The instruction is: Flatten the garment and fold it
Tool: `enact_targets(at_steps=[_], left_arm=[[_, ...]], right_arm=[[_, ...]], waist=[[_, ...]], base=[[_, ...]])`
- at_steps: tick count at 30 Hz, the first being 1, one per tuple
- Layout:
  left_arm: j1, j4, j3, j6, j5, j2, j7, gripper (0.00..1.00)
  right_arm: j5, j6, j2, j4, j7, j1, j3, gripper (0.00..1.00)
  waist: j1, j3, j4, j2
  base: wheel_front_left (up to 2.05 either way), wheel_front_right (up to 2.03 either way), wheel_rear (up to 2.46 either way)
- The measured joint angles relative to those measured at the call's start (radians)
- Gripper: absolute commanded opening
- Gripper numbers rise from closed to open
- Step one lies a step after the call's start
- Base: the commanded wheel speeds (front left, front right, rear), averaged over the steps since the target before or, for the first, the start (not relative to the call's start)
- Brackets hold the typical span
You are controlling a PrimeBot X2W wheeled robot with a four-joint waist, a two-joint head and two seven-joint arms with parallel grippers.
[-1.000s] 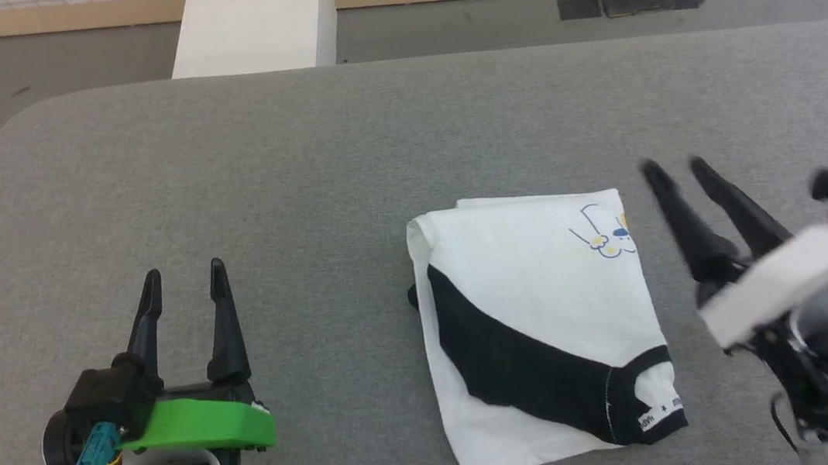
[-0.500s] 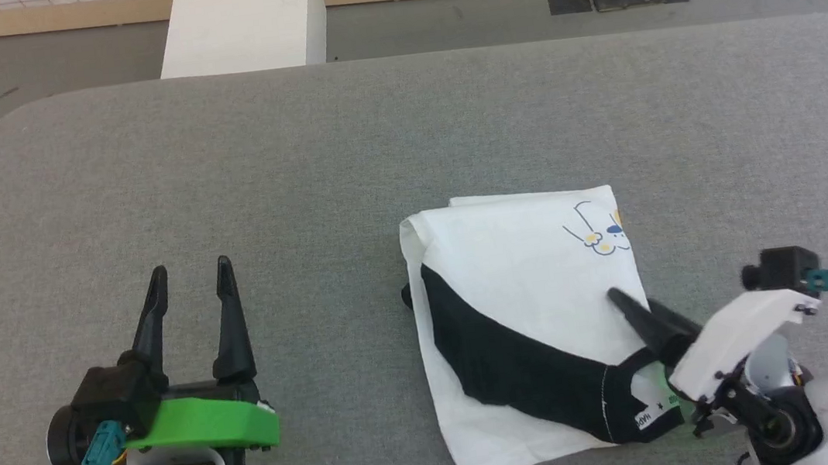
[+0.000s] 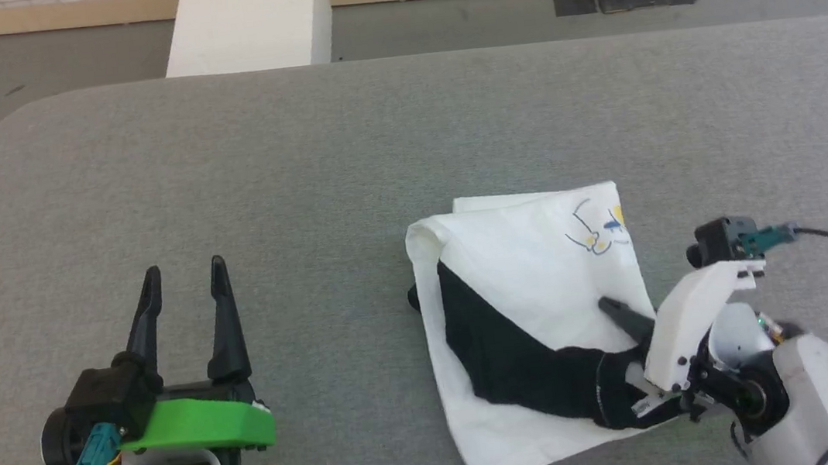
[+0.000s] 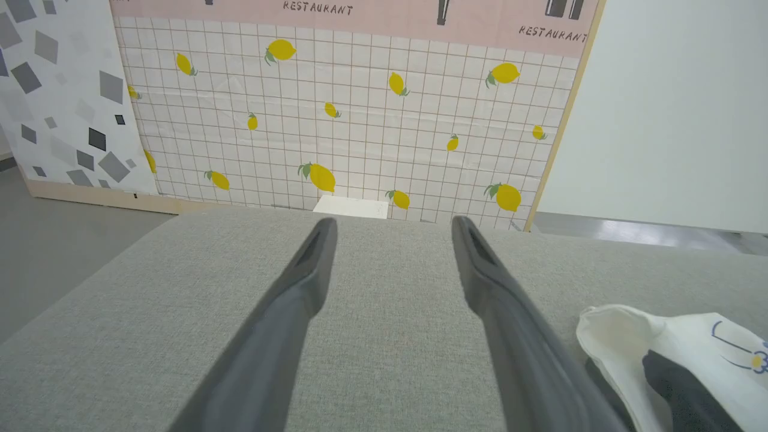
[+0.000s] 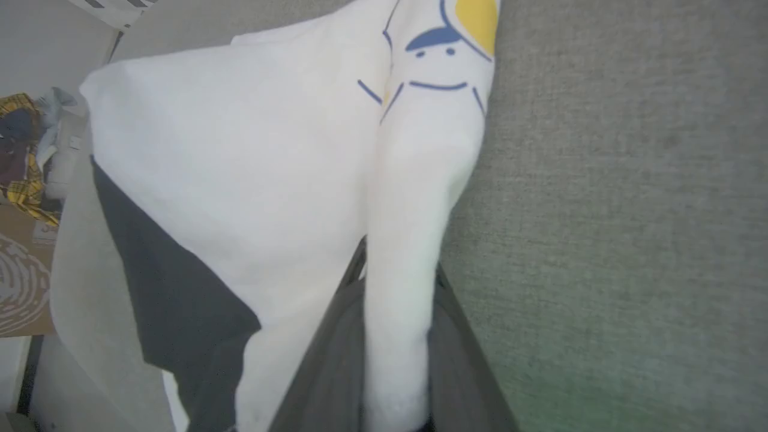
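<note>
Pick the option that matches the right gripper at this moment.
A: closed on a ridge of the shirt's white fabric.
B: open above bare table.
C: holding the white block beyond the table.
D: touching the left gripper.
A: the right wrist view shows the right gripper with its jaws closed on either side of a raised ridge of white cloth of the garment.
</note>
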Motion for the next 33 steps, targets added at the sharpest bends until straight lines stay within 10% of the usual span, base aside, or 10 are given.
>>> enact_targets(at_steps=[5,10,20,33], left_arm=[[0.004,-0.016,0.013,0.0,0.003,0.0,0.0,1.0],[-0.001,-0.041,0.019,-0.002,0.018,0.0,-0.001,1.0],[-0.063,-0.074,0.015,-0.005,0.034,0.016,-0.001,1.0],[-0.141,-0.083,-0.029,-0.014,0.064,0.054,-0.001,1.0]], right_arm=[[-0.252,0.0,-0.031,-0.137,0.059,0.002,0.013,0.0],[-0.428,0.0,-0.205,-0.226,0.073,0.0,0.02,0.0],[-0.543,0.0,-0.379,-0.093,-0.072,-0.125,-0.014,0.0],[-0.736,0.001,-0.414,0.141,-0.275,-0.319,-0.2,0.0]], waist=[[0.0,0.002,-0.04,0.0001],[0.0,0.015,-0.128,0.0],[0.0,0.08,-0.263,0.0001],[0.0,0.256,-0.301,0.0001]], base=[[0.0,0.0,0.0],[0.0,0.0,0.0],[0.0,0.0,0.0],[0.0,0.0,0.0]])
